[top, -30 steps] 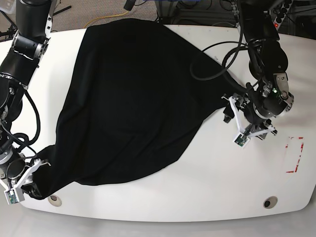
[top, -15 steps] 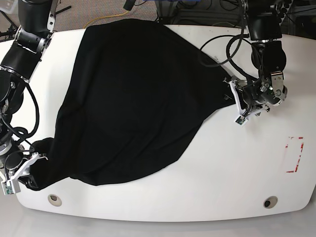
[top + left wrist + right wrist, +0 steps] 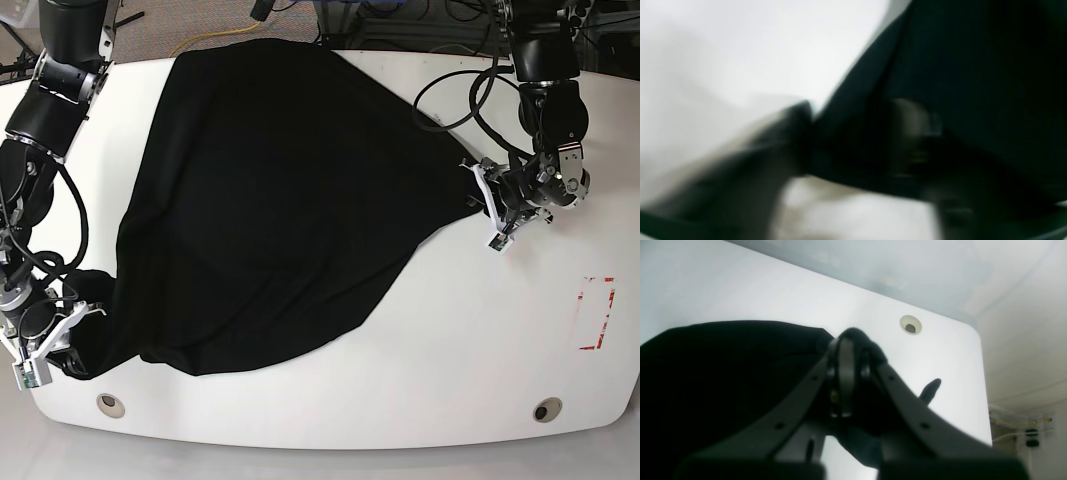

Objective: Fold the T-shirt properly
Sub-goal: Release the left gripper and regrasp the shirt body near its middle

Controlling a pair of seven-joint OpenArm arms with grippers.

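Note:
The black T-shirt [image 3: 270, 200] lies spread over the white table [image 3: 450, 340], with no print showing. At the table's near left corner my right gripper [image 3: 60, 325] is shut on a bunched corner of the shirt. In the right wrist view its fingertips [image 3: 845, 350] pinch black fabric [image 3: 723, 373]. My left gripper [image 3: 487, 200] sits at the shirt's right-hand corner. The left wrist view is blurred. There the fingers [image 3: 793, 133] stand apart, with the shirt's edge [image 3: 973, 66] lying between them.
Two round holes [image 3: 111, 404] [image 3: 546, 409] sit near the table's front edge. A red tape rectangle [image 3: 598, 313] marks the right side. Black cables [image 3: 450, 90] loop over the table behind my left arm. Bare table lies to the front and right of the shirt.
My left gripper has moved back and onto the shirt's right corner, its fingers narrowing. My right gripper has barely moved, still holding the shirt's near left corner.

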